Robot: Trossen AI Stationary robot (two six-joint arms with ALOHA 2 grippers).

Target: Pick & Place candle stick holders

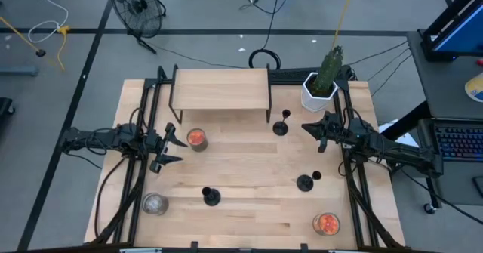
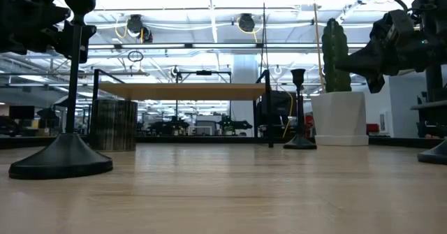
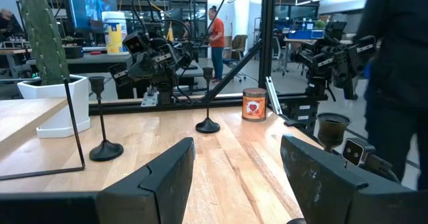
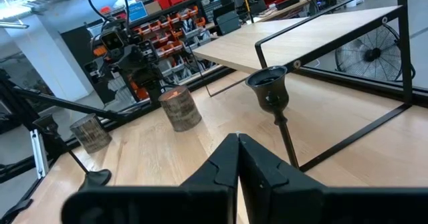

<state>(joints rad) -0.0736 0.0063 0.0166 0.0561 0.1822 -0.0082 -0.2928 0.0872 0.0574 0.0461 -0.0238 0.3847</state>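
Observation:
Three black candle stick holders stand upright on their round bases on the wooden table: one (image 1: 281,126) in front of the shelf, one (image 1: 306,181) toward the right, one (image 1: 210,196) near the front. My left gripper (image 1: 175,149) hovers open at the table's left side, pointing level toward the right, with nothing between its fingers (image 3: 167,177). At the right side my right gripper (image 1: 306,127) hovers shut and empty, a little to the right of the holder by the shelf, whose cup (image 4: 269,90) shows just beyond its fingertips (image 4: 237,164).
A wooden shelf on a black wire frame (image 1: 221,91) stands at the back. A cactus in a white pot (image 1: 321,87) is at the back right. Glass jars (image 1: 196,138) stand near my left gripper, at the front left (image 1: 155,203) and at the front right (image 1: 327,223).

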